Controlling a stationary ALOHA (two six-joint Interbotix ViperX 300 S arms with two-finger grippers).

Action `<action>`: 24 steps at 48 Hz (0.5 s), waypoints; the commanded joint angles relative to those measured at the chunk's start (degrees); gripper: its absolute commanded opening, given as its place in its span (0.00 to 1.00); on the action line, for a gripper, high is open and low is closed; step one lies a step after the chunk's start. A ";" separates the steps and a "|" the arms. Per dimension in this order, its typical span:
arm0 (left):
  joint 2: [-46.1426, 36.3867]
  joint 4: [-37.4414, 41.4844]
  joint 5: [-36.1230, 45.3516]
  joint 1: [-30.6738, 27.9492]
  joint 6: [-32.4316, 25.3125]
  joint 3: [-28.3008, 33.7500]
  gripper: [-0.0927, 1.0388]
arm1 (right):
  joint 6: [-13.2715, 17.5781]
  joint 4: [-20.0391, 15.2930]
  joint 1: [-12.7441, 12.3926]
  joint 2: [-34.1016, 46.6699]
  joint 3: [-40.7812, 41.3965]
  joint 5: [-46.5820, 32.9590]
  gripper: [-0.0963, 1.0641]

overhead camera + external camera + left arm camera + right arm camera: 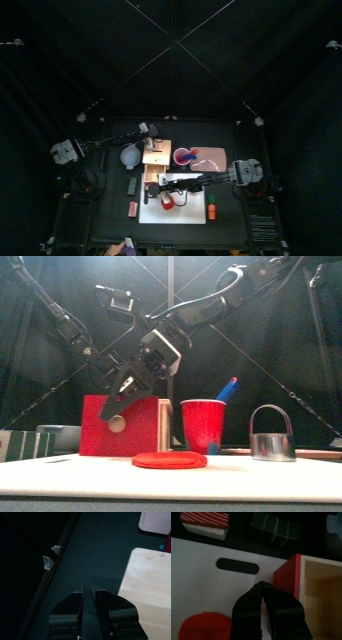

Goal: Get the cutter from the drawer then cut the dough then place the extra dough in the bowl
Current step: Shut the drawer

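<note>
Done: cutter (271, 438) out of the drawer, upright on the board (211, 587) toward the right arm's side, wire handle up.
Drawer: red front (114, 426) seems pulled out from the box (321, 587), with pale wood open behind it. Nothing seen inside, though only part of it shows.
Dough (168, 460): whole red disc, flat around the middle of the board, uncut.
Bowl (130, 155): off the board, on the left arm's side. Contents too small to tell.
Left to do, by judgement: take up the cutter, press it into the dough, carry the extra dough to the bowl. Perhaps a third of the way along.
Right gripper (259, 584): jaws pressed together, holding nothing, over the board just beside the drawer front. Touching it or not, cannot tell.
Left gripper (87, 588): jaws together, empty, above bare table beside the box, pink tray (157, 521) further off.
Edges: dough well back from the board's front edge. Box corner and drawer front right by the right gripper.
Room: bare board between dough and cutter. Cup (203, 424) with blue knife (227, 388) between box and cutter, behind the dough, probably the thing to clear on a reach across. Sushi roll (274, 527) and a red-topped toy (208, 524) off the board, beyond its grip hole.
</note>
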State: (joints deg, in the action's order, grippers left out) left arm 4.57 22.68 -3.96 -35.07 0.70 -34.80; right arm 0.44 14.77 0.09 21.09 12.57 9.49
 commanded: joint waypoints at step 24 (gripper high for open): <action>0.18 -0.79 -0.79 -0.18 0.09 1.23 0.62 | -0.79 9.84 -10.63 -1.76 -2.81 -0.88 0.35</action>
State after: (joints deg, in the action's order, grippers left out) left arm 4.92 22.06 -4.39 -35.33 0.70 -34.80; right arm -0.18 23.82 -8.61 21.09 11.34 9.05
